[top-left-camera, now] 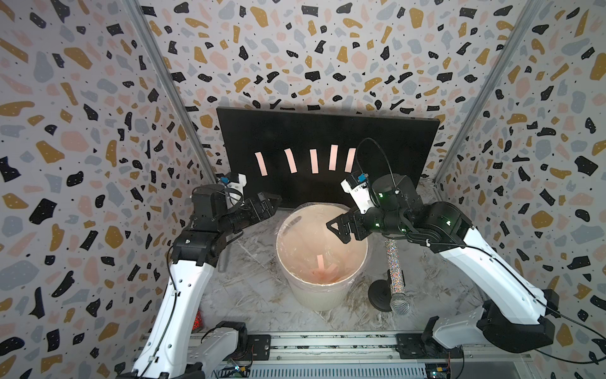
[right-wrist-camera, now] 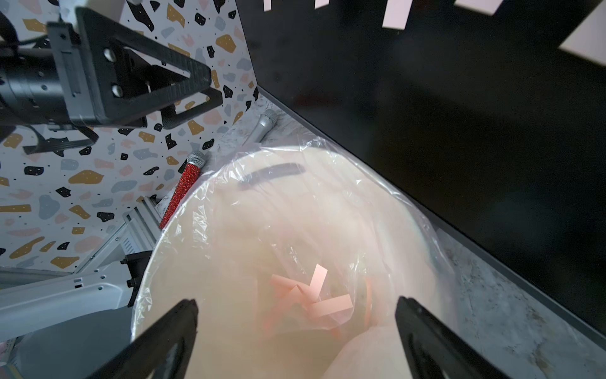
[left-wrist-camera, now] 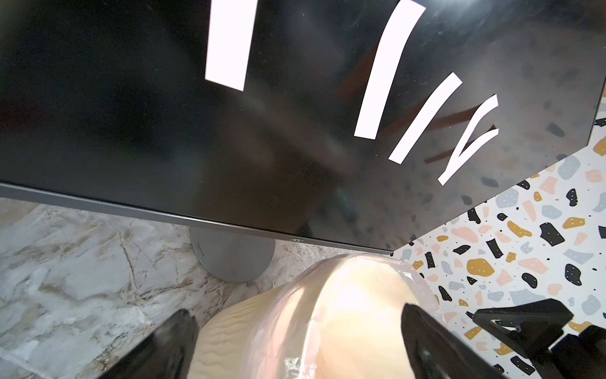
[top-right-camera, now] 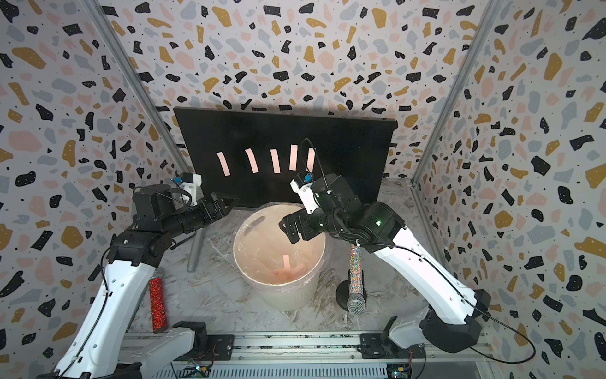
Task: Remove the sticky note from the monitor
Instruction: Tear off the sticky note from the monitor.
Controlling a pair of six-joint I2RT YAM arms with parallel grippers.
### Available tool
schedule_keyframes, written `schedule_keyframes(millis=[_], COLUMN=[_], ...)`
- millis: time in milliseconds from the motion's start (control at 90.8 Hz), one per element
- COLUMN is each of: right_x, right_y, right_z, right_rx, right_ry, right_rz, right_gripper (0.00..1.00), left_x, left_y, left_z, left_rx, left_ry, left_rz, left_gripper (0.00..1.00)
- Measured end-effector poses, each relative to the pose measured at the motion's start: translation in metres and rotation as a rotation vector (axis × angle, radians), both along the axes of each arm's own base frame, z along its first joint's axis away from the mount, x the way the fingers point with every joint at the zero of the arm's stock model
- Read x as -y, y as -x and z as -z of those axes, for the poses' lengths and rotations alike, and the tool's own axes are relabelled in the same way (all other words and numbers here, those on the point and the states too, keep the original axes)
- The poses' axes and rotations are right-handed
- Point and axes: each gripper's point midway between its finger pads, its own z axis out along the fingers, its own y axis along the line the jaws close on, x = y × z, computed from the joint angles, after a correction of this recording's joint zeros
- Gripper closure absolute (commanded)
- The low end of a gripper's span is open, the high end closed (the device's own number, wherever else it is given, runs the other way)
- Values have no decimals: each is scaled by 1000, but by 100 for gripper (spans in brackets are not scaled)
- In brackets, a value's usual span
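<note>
Pink paper sticky notes [top-left-camera: 314, 160], 5, on flat black monitor [top-left-camera: 328, 131], long axes near upright. Over white round bin [top-left-camera: 321, 300], right gripper [right-wrist-camera: 296, 301] angled down, spread wide, empty; left gripper [left-wrist-camera: 296, 311] wide, by monitor's lower edge.

Bright overhead light — soft reflections on the monitor [left-wrist-camera: 131, 131]; fisheye bowing at edges.

Marble-look counter [top-left-camera: 249, 295], grey-white with veins, evenly lit. Behind counter: back wall [top-left-camera: 311, 49] in terrazzo print, with black, ochre, pink and grey chips on white. Same print on side walls [top-left-camera: 65, 131] flanking counter. Aluminium posts [top-left-camera: 164, 75] rise at counter's back corners. Aluminium rail [top-left-camera: 328, 344] along counter's front edge.
</note>
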Motion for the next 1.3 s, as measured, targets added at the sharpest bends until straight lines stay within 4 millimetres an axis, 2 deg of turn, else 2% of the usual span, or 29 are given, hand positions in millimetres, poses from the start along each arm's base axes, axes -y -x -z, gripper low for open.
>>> schedule_keyframes(millis=[132,518,617,859,1299], right_x=[4,31,36,49,44], right_y=[-12,-67,-83,-119,-140], right_z=[-10,-31,-26,-1,-9], right_rx=[30,24,-9,-117,-134], right_ry=[-25,-179,-233,-338,-446], right_rz=[35,212,252,348,362], right_gripper=[0,2,4,9,18], left_x=[0,0,0,-1,-1], left_y=[1,3,3,5,6], left_z=[0,4,6,4,3], left_rx=[2,-6,-9,-1,0], left_ry=[0,0,0,0,0], left_rz=[0,0,0,0,0], left_gripper=[0,0,0,1,0])
